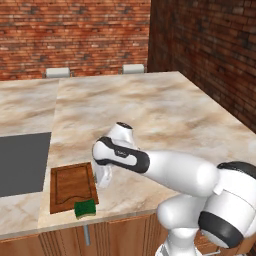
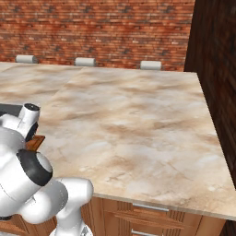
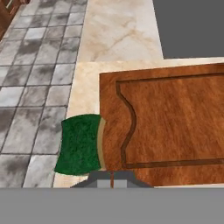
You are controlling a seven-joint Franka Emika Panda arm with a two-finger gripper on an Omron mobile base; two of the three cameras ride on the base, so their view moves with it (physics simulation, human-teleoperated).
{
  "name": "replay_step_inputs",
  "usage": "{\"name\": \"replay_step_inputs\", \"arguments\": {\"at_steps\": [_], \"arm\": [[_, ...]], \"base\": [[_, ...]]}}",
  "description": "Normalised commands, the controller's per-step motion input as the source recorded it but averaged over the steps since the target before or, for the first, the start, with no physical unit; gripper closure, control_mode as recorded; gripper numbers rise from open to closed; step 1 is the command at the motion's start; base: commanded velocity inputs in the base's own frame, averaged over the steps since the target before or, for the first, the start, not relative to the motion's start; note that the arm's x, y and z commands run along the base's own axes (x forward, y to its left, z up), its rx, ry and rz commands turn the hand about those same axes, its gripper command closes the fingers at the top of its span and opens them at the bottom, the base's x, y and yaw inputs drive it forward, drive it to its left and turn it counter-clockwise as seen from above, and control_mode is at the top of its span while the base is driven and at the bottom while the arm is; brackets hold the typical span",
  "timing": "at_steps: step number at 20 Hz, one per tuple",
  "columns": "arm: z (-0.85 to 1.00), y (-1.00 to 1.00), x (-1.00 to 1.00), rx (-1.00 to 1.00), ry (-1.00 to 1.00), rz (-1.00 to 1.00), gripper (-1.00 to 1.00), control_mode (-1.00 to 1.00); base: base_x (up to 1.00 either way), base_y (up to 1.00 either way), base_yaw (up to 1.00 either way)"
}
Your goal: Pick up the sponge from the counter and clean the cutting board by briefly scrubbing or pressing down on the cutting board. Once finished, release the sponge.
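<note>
While the sponge (image 3: 81,144) overlaps the cutting board's (image 3: 175,127) corner, the hand (image 3: 111,180) hangs closed, empty.

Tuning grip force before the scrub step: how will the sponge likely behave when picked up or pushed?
The sponge is probably soft: in the hand view its sides bow inward, so it may squash under grip. It looks small beside the cutting board, so likely light and easy to shove. It sits close to the counter edge, so a push outward could tip it off.
</note>
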Motion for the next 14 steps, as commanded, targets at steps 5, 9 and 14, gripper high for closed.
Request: {"name": "replay_step_inputs", "arguments": {"at_steps": [5,9,14], "arm": [[0.33,-0.55,0.25,-0.02,0.12,-0.09,1.0,-1.0],[0.3,-0.55,0.1,0.0,0.09,-0.06,1.0,-1.0],[0.12,-0.47,0.0,0.0,0.11,-0.08,1.0,-1.0]], "base": [[0.0,0.0,0.0],[0.0,0.0,0.0],[0.0,0.0,0.0]]}}
